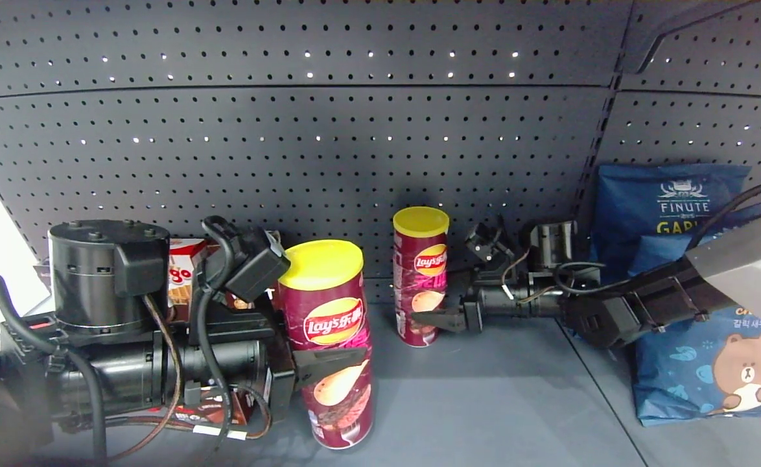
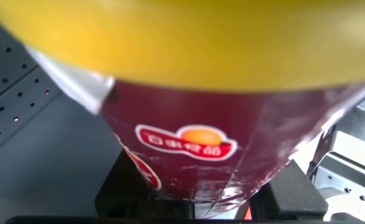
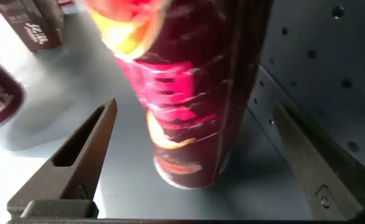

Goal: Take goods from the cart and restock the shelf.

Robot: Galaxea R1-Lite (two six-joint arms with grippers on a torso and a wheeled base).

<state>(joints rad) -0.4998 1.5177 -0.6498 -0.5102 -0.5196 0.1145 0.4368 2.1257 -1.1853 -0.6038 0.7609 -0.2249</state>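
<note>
Currently the left gripper [image 1: 330, 367] is clamping, from the side, the lower half of a tall maroon cardboard crisp tube with a yellow plastic lid [image 1: 326, 305]. That tube is standing nearly upright, its long axis vertical and its lid pointing up. Its base is sitting at or just above the grey metal shelf deck [image 1: 503, 402], and I cannot tell whether it is touching. To its right and farther back, the right gripper [image 1: 437, 320] is lying level with its fingers spread wide, straddling a second maroon tube with a yellow lid [image 1: 421, 272] without touching it. This second tube is standing upright on the deck, near the dark perforated back panel [image 1: 354, 149]. Judging from this, any setting-down is turning on the left arm's tube going straight down. Blue snack bags [image 1: 672, 201] are leaning well off to the right.
</note>
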